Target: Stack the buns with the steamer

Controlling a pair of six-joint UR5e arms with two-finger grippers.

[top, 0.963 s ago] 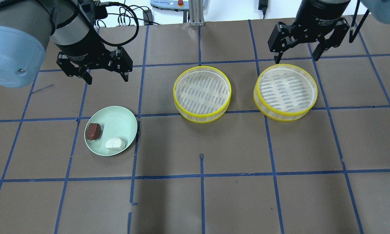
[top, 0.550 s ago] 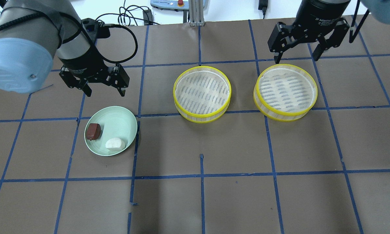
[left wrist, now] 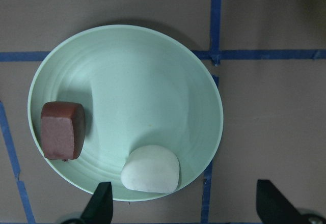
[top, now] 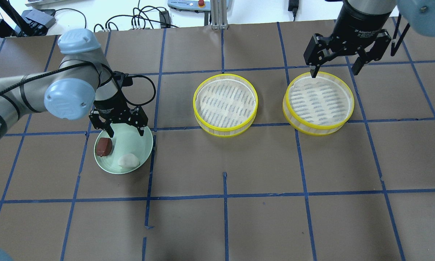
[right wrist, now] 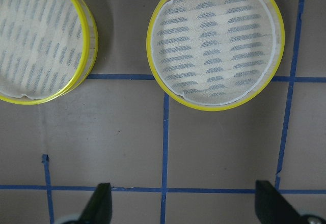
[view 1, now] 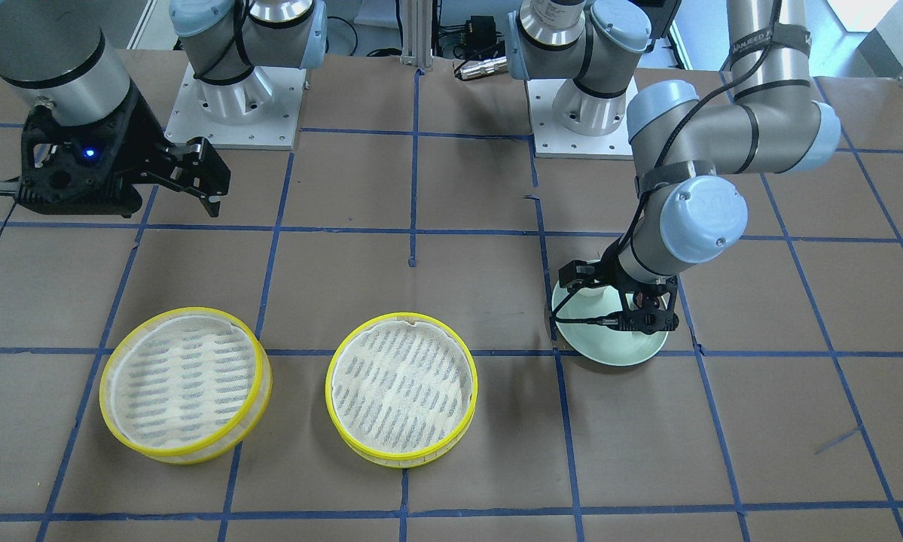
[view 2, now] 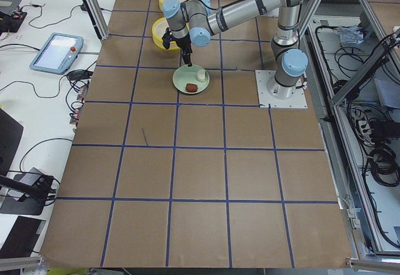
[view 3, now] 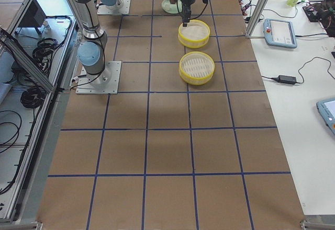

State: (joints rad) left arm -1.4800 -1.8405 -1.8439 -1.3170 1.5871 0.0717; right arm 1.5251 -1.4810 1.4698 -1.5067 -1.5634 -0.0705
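Note:
A reddish-brown bun [top: 104, 146] and a white bun [top: 128, 160] lie in a pale green plate [top: 134, 142] at the left. My left gripper [top: 126, 133] is open and empty, low over the plate's far half. In the left wrist view the white bun [left wrist: 151, 168] lies just ahead of the open fingertips [left wrist: 102, 204], and the brown bun [left wrist: 62, 130] is at the plate's left side. Two yellow-rimmed steamers stand empty, one in the middle [top: 225, 103] and one at the right [top: 318, 102]. My right gripper [top: 335, 72] is open and empty above the right steamer's far rim.
The brown table cover carries a grid of blue tape [top: 224, 195]. In the front-facing view the left arm's wrist [view 1: 703, 218] hangs over the plate [view 1: 609, 352] and hides the buns. Cables and a control box [top: 188, 4] lie beyond the far table edge.
My left gripper has moved from beyond the plate toward the near side and down over it, still open. The right gripper has shifted slightly toward the right steamer's rim.

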